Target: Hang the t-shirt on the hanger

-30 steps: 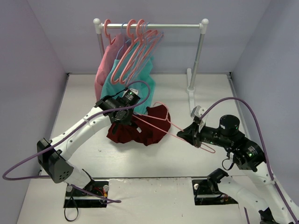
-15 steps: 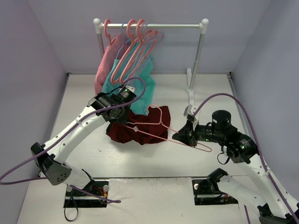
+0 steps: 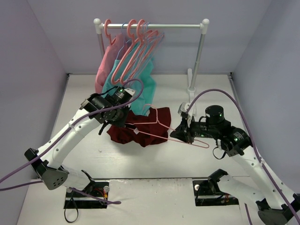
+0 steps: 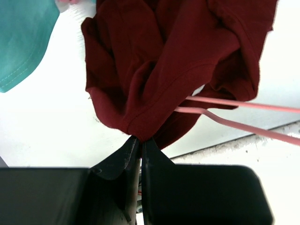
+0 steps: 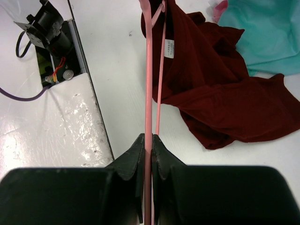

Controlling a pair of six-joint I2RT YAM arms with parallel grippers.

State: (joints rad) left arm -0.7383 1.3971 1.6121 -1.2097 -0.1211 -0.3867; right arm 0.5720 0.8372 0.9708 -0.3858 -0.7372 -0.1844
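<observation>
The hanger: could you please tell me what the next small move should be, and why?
Probably the right gripper should slide the hanger a little deeper into the t-shirt: the left gripper pinches its hem, and only the hanger's tip is under the cloth.

right end effector (image 5: pixel 148 143) clamps the hanger (image 5: pixel 148 93) beside the t-shirt (image 5: pixel 211 79).

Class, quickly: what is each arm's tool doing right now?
Left tool: closed, pinching an edge of the t-shirt.
Right tool: closed on the hanger.
</observation>
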